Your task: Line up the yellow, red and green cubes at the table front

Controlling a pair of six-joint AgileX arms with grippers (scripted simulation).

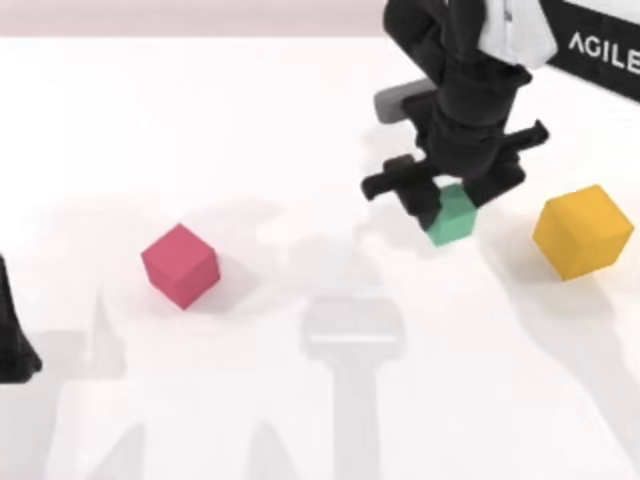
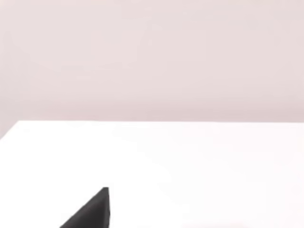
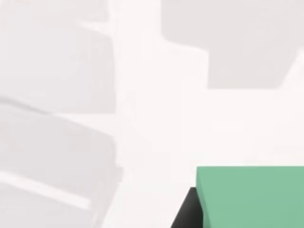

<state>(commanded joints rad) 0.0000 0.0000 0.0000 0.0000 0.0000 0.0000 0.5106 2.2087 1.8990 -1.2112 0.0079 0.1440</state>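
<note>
Table (image 1: 300, 130): three cubes, all apart. Red cube (image 1: 181, 264) left of centre. Green cube (image 1: 452, 215) right of centre, under right gripper (image 1: 447, 192). Yellow cube (image 1: 582, 230) near right edge, beside green cube. Left arm (image 1: 14, 335) at left edge.

Rendered simulation: bare white table (image 1: 300, 120), AgileX arms.

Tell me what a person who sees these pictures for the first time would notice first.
The eye goes first to the black right arm's hand, low over the small green cube right of the table's middle. Next come the two brighter cubes on the white table: the large yellow cube near the right edge and the red cube alone on the left. The left arm is parked at the left edge.
</note>
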